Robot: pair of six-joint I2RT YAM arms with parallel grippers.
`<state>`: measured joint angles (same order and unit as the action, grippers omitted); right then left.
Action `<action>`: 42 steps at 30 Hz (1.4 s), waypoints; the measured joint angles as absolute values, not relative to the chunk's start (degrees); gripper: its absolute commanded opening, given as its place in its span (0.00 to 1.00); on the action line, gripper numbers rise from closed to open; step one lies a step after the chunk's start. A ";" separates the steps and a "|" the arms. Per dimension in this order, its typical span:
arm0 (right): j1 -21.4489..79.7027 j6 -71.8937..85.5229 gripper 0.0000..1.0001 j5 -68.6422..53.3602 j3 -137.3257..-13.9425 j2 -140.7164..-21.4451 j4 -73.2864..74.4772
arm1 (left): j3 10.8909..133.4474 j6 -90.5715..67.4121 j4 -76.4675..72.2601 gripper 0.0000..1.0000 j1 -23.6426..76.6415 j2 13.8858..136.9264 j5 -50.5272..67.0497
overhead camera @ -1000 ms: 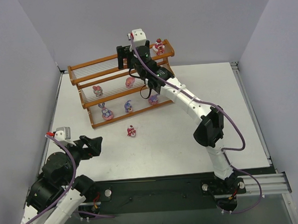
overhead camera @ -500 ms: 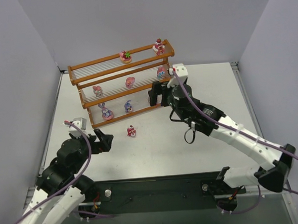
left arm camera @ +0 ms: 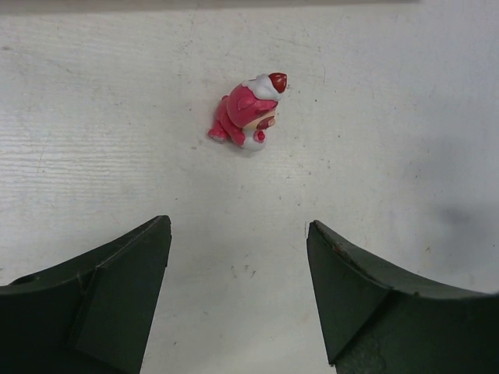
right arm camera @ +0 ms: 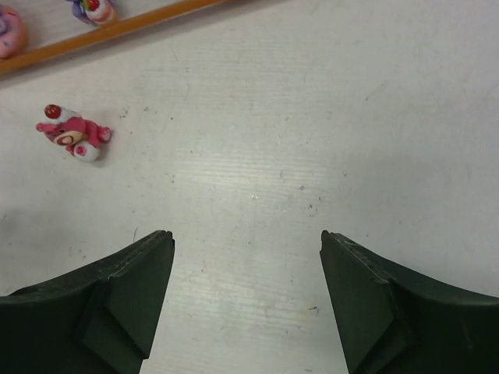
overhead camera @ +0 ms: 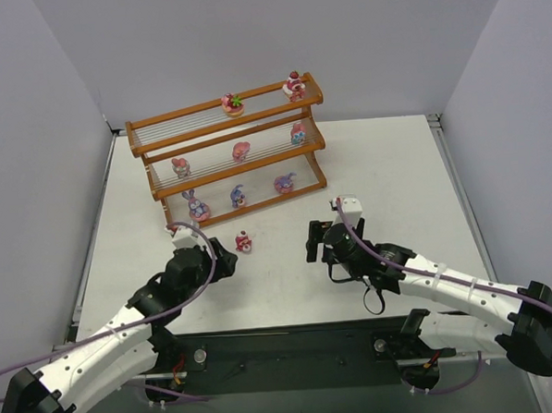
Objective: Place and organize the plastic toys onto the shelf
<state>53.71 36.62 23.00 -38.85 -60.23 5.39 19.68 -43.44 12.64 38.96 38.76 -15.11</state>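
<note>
The shelf (overhead camera: 174, 113) stands at the back of the table with eight plastic toys on it: two on the top tier (overhead camera: 233, 103), three on the middle tier (overhead camera: 242, 151), three on the bottom tier (overhead camera: 238, 196). One red toy (overhead camera: 244, 241) lies on its side on the table in front of the shelf; it also shows in the left wrist view (left arm camera: 248, 115) and the right wrist view (right arm camera: 72, 134). My left gripper (overhead camera: 227, 258) (left arm camera: 238, 234) is open and empty, just short of the red toy. My right gripper (overhead camera: 311, 243) (right arm camera: 247, 241) is open and empty, to the toy's right.
The shelf's bottom rail (right arm camera: 117, 29) crosses the top left of the right wrist view, with a pink toy (right arm camera: 8, 31) and a purple toy (right arm camera: 93, 8) behind it. Grey walls enclose the table on three sides.
My right arm has pulled back from the shelf's top tier, leaving a pink toy there, and come down over the table. My left arm has come down and to the right towards the red toy.
</note>
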 measured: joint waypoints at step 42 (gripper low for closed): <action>53.67 47.09 0.76 20.34 -27.57 -62.67 0.14 | 47.77 -65.08 11.94 0.79 57.45 99.42 -60.53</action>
<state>53.67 47.09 20.34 -27.57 -62.67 0.14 47.77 -65.08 11.94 57.45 99.42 -60.53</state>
